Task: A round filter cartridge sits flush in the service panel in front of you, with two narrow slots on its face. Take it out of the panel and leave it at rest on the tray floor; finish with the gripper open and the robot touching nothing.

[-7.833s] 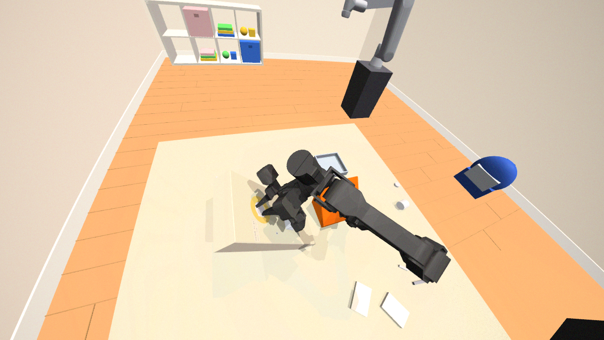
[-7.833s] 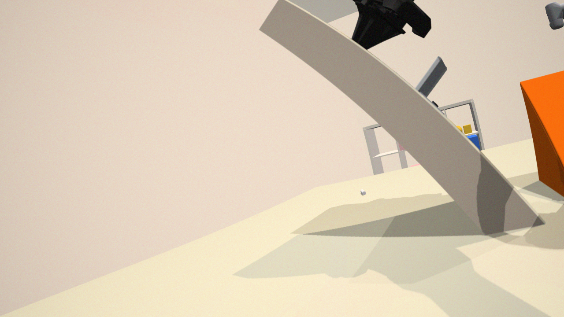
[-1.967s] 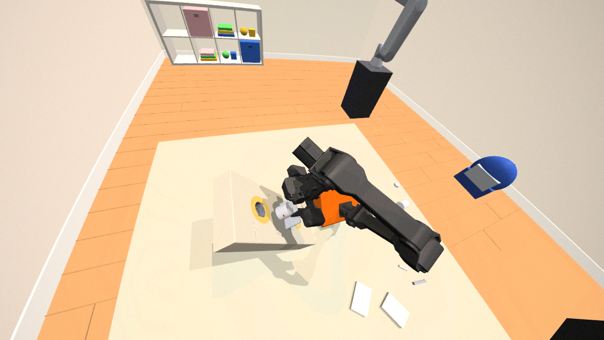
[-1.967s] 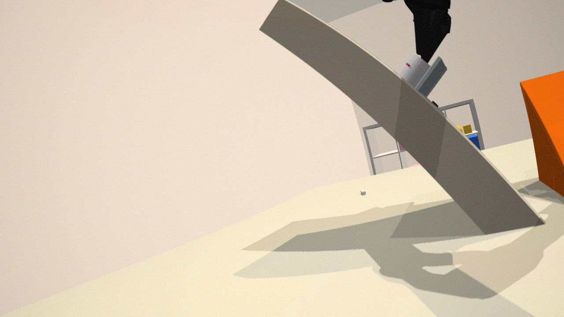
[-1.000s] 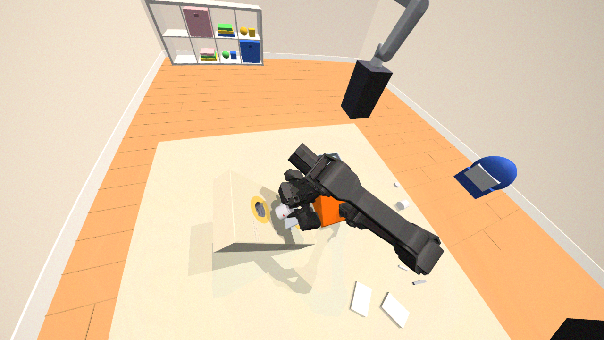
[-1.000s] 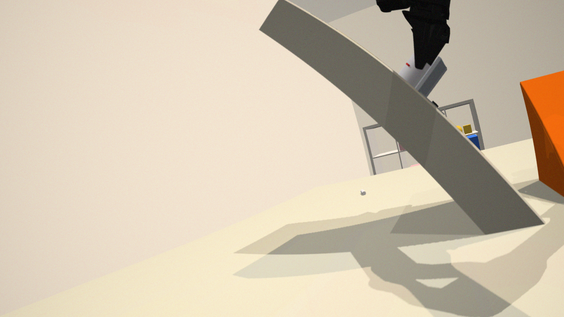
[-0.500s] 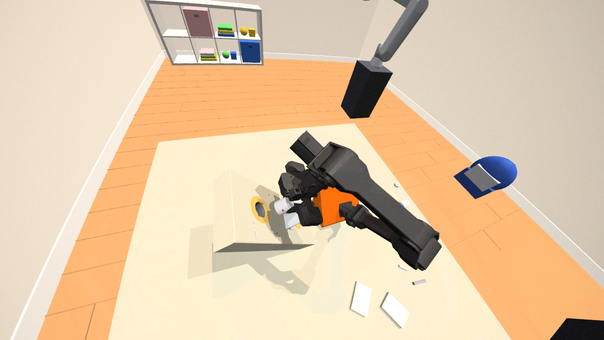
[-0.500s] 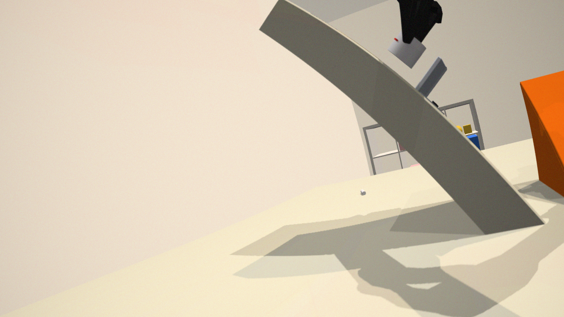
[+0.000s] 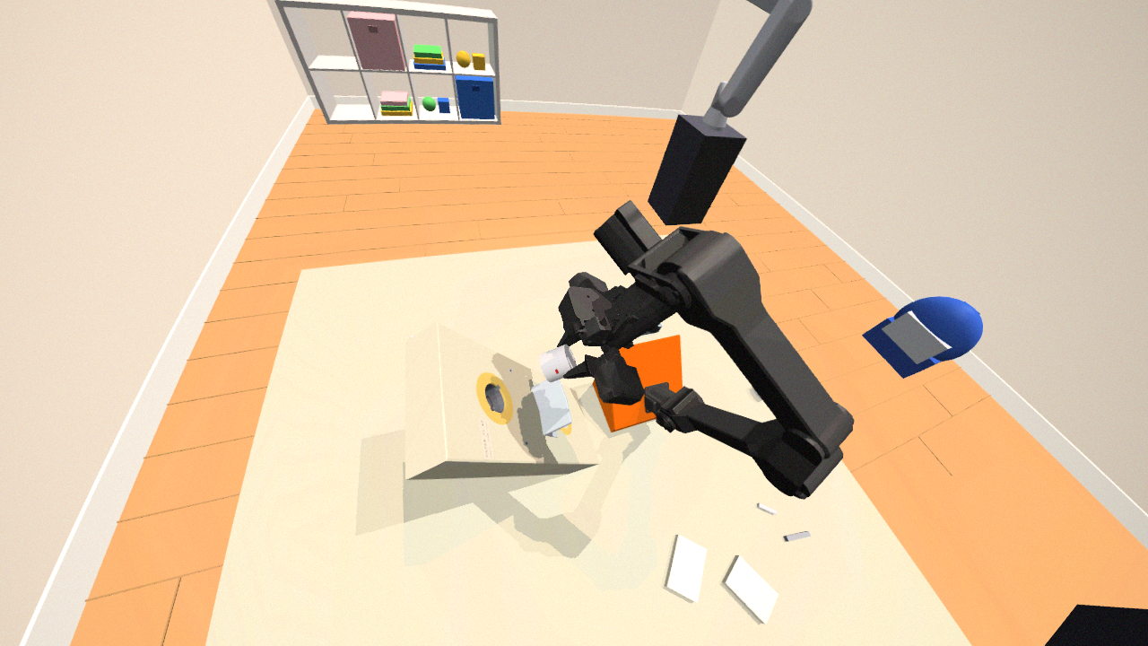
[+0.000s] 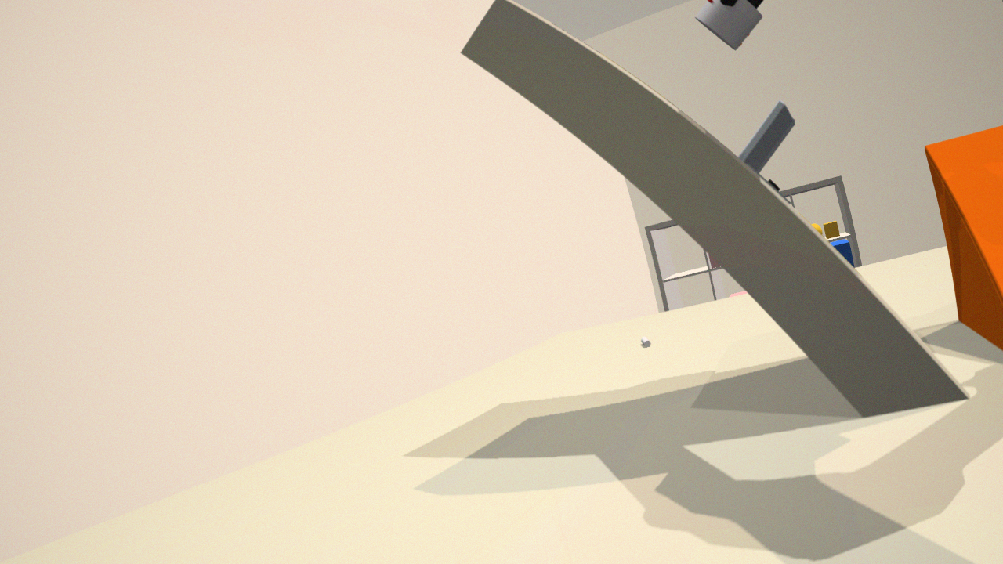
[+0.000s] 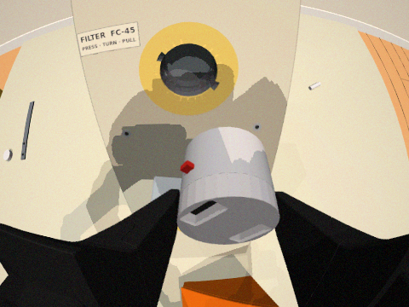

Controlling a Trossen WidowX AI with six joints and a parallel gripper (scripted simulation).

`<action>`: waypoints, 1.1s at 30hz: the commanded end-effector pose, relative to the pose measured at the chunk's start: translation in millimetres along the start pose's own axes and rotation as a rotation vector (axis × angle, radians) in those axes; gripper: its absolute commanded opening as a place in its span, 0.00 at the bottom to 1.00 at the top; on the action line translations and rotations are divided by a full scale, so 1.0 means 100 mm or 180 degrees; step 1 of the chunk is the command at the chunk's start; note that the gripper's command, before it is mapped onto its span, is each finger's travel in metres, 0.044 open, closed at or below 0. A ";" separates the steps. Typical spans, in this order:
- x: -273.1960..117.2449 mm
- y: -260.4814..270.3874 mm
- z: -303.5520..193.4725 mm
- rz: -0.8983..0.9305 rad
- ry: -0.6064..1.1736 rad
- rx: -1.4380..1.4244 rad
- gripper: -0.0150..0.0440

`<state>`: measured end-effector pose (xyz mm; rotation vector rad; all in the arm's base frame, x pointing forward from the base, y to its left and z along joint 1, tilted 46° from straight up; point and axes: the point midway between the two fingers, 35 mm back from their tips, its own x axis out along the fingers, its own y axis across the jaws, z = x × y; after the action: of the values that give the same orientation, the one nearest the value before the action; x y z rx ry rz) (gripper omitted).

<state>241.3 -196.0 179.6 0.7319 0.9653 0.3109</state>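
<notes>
The light-grey cylindrical filter cartridge point(image 9: 556, 363) point(image 10: 728, 24) point(image 11: 227, 188) is out, above the lower edge of the beige sloping panel point(image 9: 457, 433) point(image 10: 701, 175) point(image 11: 115, 89). The black gripper point(image 9: 566, 358) point(image 11: 227, 199) is about half open, clamped on it. Carry it level, clearing the pale-blue ledge point(image 9: 551, 407) point(image 10: 767, 138) point(image 11: 164, 188); the tray floor is hard to make out.

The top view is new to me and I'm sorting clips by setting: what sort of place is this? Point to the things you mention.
Probably a playroom or child's room: cube shelf point(image 9: 499, 72), stacked colored blocks point(image 9: 428, 56), wooden floor point(image 9: 360, 184).
</notes>
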 end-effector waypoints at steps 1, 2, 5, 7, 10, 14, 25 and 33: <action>0.02 -0.17 0.02 0.0030 0.0046 -0.0013 0.25; 0.03 -0.22 0.03 0.0040 0.0056 -0.0019 0.25; 0.06 -0.35 0.04 0.0071 0.0084 -0.0039 0.25; 0.08 -0.44 0.04 0.0092 0.0103 -0.0052 0.25; 0.11 -0.57 0.05 0.0125 0.0129 -0.0072 0.25; 0.16 -0.74 0.04 0.0172 0.0163 -0.0099 0.25; 0.10 -1.22 -0.27 -0.0342 0.0329 0.0740 0.25; 0.00 -1.77 -0.64 -0.0953 0.0384 0.1647 0.25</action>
<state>190.1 -287.2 51.1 0.9716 1.2320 -0.0524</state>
